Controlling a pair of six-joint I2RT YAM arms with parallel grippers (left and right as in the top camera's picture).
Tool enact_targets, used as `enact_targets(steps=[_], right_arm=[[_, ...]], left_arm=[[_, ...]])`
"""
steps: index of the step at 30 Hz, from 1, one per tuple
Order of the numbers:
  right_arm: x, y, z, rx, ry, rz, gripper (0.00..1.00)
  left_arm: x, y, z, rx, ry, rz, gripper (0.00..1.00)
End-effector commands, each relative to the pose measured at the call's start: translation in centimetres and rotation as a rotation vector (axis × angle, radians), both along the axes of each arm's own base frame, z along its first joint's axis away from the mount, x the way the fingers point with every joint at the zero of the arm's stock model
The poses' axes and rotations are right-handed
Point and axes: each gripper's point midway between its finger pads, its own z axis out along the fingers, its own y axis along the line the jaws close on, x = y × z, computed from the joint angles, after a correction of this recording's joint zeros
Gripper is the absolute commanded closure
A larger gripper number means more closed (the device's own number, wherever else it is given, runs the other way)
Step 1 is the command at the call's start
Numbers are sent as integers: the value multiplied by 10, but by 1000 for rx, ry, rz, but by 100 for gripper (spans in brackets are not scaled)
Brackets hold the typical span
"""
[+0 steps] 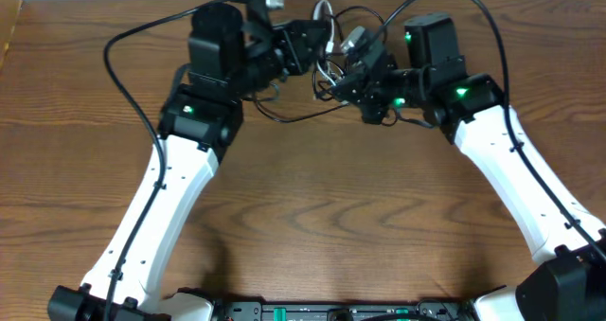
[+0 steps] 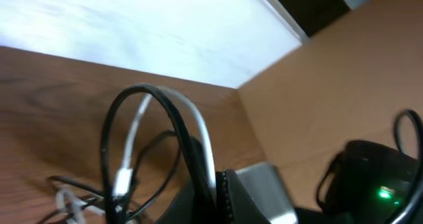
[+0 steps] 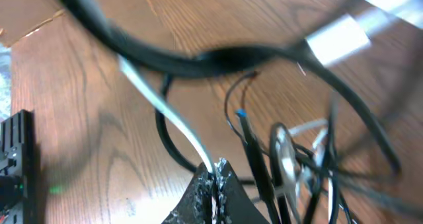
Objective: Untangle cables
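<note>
Both arms reach to the far side of the counter (image 1: 312, 198), tools almost tip to tip. The cables (image 1: 330, 63) sit as one knotted bunch between the left tool (image 1: 312, 44) and the right tool (image 1: 347, 79), touching both.

Left tool: jaws closed narrow. In its wrist view a white cable (image 2: 198, 128) and a black cable (image 2: 115, 128) arch up ahead of the tips, and both run down into the closed jaws. The grip appears to take both, though the contact point is dark and hard to read. A white plug (image 2: 123, 182) shows inside the black loop, left of the tips.

Right tool: jaws pinched shut on the white cable (image 3: 165, 115), which leaves the tips and runs up and to the left across the wood. Right of the tips hang a thin black cord (image 3: 251, 145) with a blue end and a silvery round plug (image 3: 284, 154), in a loose snarl in the air, just beside the tool
</note>
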Motion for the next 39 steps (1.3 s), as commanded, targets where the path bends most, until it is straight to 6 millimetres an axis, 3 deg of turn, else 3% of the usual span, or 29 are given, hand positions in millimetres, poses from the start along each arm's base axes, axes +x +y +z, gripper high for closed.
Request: enact_targets(steps=[1, 12, 16, 20, 24, 32, 38, 39], right_arm=[[5, -11, -1, -2, 17, -29, 99], [17, -35, -3, -6, 26, -88, 99], [23, -54, -7, -12, 57, -138, 99], [27, -79, -12, -21, 96, -197, 99], [32, -106, -11, -21, 116, -261, 99], [28, -143, 7, -15, 100, -352, 99], [22, -154, -10, -88, 169, -416, 99], [18, -152, -13, -93, 189, -412, 94]], left_arm=[[4, 18, 7, 15, -24, 38, 92], [3, 22, -6, 92, -30, 31, 92], [3, 24, -10, 104, -19, 32, 91], [0, 25, -19, 140, -5, 22, 83], [-5, 27, -32, 180, 28, 6, 83], [-10, 27, -40, 195, 57, -8, 83], [-12, 26, -42, 197, 72, -13, 83], [-13, 27, -45, 201, 84, -14, 83]])
